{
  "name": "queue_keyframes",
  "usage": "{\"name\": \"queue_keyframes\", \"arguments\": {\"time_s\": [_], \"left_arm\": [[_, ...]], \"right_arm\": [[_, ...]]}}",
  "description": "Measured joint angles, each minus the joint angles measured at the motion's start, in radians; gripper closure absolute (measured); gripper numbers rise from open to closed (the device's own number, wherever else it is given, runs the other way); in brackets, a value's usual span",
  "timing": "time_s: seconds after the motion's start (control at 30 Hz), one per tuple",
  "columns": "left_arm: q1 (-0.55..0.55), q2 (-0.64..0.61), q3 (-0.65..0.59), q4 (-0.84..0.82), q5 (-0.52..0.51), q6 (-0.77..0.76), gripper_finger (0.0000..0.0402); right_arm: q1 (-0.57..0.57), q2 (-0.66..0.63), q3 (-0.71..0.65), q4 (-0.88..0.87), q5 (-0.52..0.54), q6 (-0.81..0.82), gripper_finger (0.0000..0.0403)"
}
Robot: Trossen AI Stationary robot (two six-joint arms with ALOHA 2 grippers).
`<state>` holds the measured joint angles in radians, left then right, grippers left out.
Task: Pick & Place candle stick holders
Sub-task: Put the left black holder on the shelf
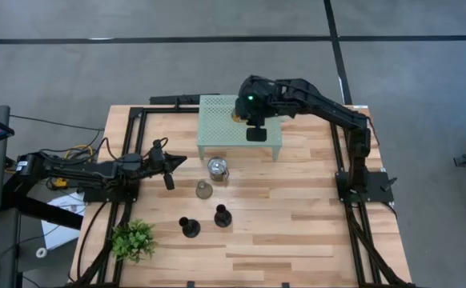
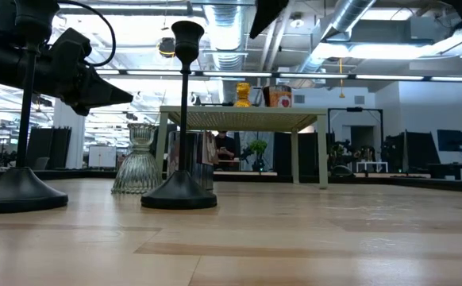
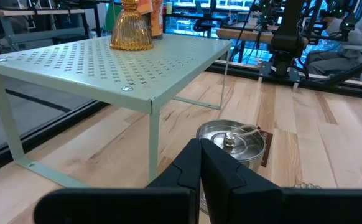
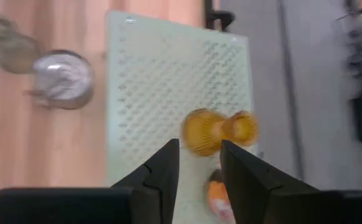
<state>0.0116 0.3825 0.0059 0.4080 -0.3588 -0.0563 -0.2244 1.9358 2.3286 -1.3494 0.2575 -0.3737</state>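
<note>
Right gripper (image 4: 199,163) spread above bulbous, seemingly ribbed amber glass holder (image 4: 219,130).

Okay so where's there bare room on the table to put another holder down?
The right half of the table is bare wood, from the mint-green rack down to the near edge. The rack's left part is free too. It is crowded mid-table: silvery jar, grey-olive holder, two black holders.

A robotics lab: exposed ceiling ducts (image 2: 350,24), grey concrete floor (image 1: 97,64), monitors (image 2: 453,141), further workbenches (image 2: 366,163) behind.
</note>
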Motion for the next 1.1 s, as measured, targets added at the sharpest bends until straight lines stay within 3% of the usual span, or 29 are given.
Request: {"name": "queue_keyframes", "arguments": {"time_s": [0.3, 0.73, 0.93, 1.1], "left_arm": [[0.000, 0.000, 0.000, 0.000, 0.000, 0.000, 0.0394], [0.000, 0.000, 0.000, 0.000, 0.000, 0.000, 0.0394], [0.000, 0.000, 0.000, -0.003, 0.000, 0.000, 0.0394], [0.000, 0.000, 0.000, -0.009, 0.000, -0.010, 0.0394]], "right_arm": [[-0.019, -0.070, 0.000, -0.033, -0.123, 0.068, 0.0319], [-0.008, -0.085, 0.000, -0.086, -0.131, 0.069, 0.0333], [-0.020, -0.085, -0.001, -0.122, -0.205, 0.100, 0.0333], [-0.020, -0.085, -0.001, -0.148, -0.208, 0.105, 0.0333]]}}
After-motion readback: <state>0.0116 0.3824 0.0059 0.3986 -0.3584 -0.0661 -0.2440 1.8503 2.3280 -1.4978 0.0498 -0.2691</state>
